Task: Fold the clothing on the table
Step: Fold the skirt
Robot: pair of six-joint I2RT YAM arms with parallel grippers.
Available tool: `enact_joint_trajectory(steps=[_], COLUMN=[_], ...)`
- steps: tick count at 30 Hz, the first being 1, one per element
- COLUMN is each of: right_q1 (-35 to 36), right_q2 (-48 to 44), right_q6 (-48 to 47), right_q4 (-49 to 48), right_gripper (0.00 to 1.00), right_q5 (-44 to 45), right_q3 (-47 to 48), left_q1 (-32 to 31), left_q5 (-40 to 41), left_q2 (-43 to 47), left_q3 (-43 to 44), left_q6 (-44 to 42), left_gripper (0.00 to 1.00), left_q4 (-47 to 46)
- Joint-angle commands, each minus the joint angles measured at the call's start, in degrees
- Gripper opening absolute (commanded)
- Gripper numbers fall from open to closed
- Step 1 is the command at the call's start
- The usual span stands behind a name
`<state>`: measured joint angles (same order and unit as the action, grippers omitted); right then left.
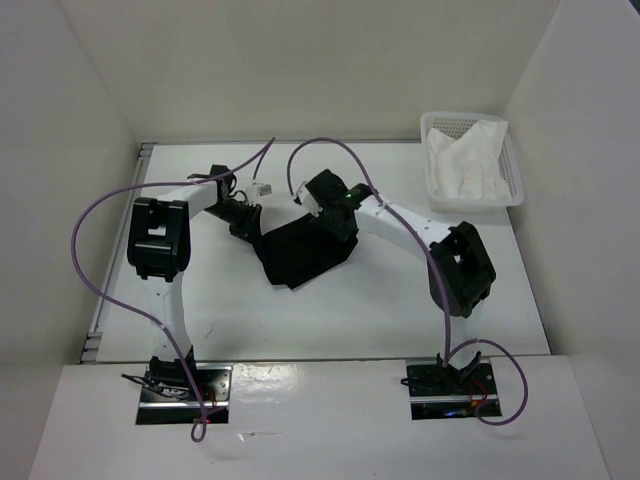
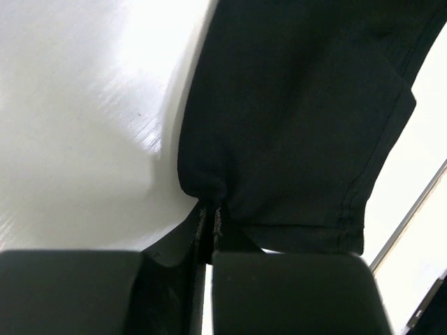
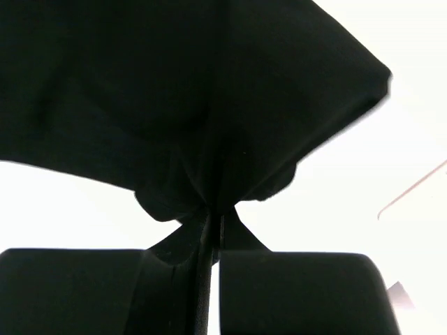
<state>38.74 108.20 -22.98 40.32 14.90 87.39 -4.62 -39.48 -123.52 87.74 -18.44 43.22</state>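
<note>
A white worktop (image 1: 350,310) is seen from above, enclosed on three sides by plain white walls (image 1: 300,70). A white mesh basket (image 1: 516,190) is set at the far right corner, and a crumpled white cloth (image 1: 465,160) is held in it.

Well to the left of the basket, and nearer the front edge, black clothing (image 1: 300,255) is held fairly flat between the two hands around the middle of the worktop. Purple cables (image 1: 90,260) are looped over the scene.

The left hand (image 1: 250,225) is closed tight on the side of the clothing farthest from the basket. In its wrist view a pinch of fabric is clamped between the fingertips, and a stitched hem (image 2: 342,223) is seen beside them. The right hand (image 1: 335,215) is closed tight on the side nearest the basket, with fabric gathered into folds at its tips.

A thin metal rail (image 1: 100,310) is fixed along the worktop edge opposite the basket. The surface is glossy: light is reflected from it, and faint scratches are shown in the left wrist view.
</note>
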Motion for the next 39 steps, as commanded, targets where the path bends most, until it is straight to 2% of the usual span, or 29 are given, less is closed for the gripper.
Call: enact_joint_trajectory(steps=[1, 10, 18, 29, 39], right_q1=[4.32, 10.3, 12.67, 18.91, 20.49], right_q2=[-1.68, 2.8, 6.58, 8.87, 13.61], right_q6=[-0.92, -0.31, 0.22, 1.27, 1.27], right_q4=[2.75, 4.68, 6.35, 7.94, 8.99], right_gripper=[0.0, 0.0, 0.0, 0.0, 0.0], right_q5=[0.57, -1.27, -2.94, -5.75, -8.13], right_q3=[2.43, 7.96, 14.02, 16.84, 23.78], left_q1=[-0.47, -0.47, -0.47, -0.47, -0.47], left_q5=[2.92, 2.92, 2.92, 2.92, 1.78], left_q2=[0.74, 1.27, 2.32, 2.85, 2.85], left_q3=[-1.52, -2.05, -3.1, -3.11, -3.11], left_q6=[0.33, 1.39, 1.91, 1.91, 2.44], left_gripper=[0.0, 0.0, 0.0, 0.0, 0.0], left_q4=[-1.47, -2.0, -2.53, -2.53, -2.53])
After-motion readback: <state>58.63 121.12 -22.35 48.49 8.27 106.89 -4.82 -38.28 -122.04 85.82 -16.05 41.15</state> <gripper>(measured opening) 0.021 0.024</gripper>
